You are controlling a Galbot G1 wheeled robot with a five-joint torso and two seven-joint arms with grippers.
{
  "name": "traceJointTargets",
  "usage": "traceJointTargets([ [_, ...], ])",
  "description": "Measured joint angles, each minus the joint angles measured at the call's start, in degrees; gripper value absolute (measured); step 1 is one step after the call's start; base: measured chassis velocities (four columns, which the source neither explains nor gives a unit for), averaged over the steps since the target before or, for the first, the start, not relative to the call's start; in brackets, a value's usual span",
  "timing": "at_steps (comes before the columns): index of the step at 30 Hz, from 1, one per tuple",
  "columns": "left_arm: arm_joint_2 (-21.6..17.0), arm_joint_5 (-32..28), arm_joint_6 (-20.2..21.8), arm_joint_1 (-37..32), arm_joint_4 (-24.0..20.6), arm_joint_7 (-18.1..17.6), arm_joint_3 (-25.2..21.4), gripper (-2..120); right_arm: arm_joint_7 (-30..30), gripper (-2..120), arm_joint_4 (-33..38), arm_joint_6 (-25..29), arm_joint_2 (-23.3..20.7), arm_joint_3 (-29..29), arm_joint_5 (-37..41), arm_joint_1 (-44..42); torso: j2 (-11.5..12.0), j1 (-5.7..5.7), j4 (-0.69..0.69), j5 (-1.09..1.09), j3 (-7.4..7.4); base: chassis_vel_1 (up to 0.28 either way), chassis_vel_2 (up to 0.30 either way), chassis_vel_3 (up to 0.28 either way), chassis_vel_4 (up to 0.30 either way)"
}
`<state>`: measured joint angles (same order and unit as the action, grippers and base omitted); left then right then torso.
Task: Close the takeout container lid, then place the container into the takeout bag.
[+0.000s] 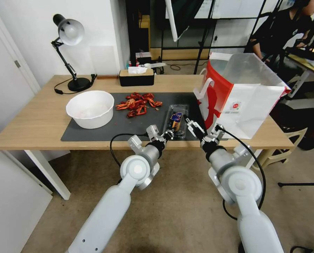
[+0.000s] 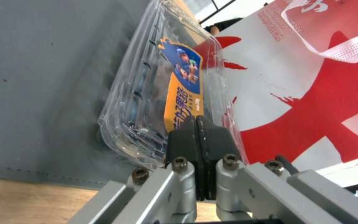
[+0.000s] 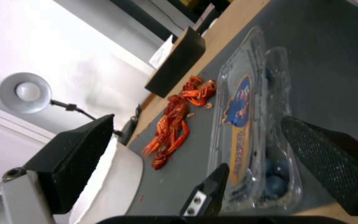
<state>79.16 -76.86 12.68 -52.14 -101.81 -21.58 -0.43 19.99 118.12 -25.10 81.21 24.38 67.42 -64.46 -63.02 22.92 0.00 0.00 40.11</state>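
The takeout container (image 1: 176, 120) lies on the dark mat, a clear clamshell with blue berries (image 3: 276, 182) inside. Its lid (image 2: 183, 81), marked with a blue and orange sticker (image 3: 239, 124), lies down over the base; I cannot tell if it is snapped. My left gripper (image 1: 169, 134) is shut, pads (image 2: 187, 140) together, its tips resting on the lid's near end. My right gripper (image 1: 203, 129) is open just right of the container's near end, between it and the takeout bag (image 1: 246, 102). The white and red bag stands open at the table's right.
A big white bowl (image 1: 90, 109) sits at the mat's left, with red crayfish shells (image 1: 137, 103) between it and the container. A desk lamp (image 1: 70, 52) and a black tissue box (image 1: 135, 77) stand at the back. The table's front edge (image 1: 93, 144) runs just under both wrists.
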Motion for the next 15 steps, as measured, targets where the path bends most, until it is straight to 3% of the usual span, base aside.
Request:
traceJointTargets([
  [15,-0.15,-0.03,-0.11,-0.29,-0.22,-0.09,0.01,0,6.45,100,-6.15,-4.97,-1.54,-1.97,0.32,8.56,-0.01,0.0,0.0,0.0,0.0,0.0,0.0,0.0,0.0],
])
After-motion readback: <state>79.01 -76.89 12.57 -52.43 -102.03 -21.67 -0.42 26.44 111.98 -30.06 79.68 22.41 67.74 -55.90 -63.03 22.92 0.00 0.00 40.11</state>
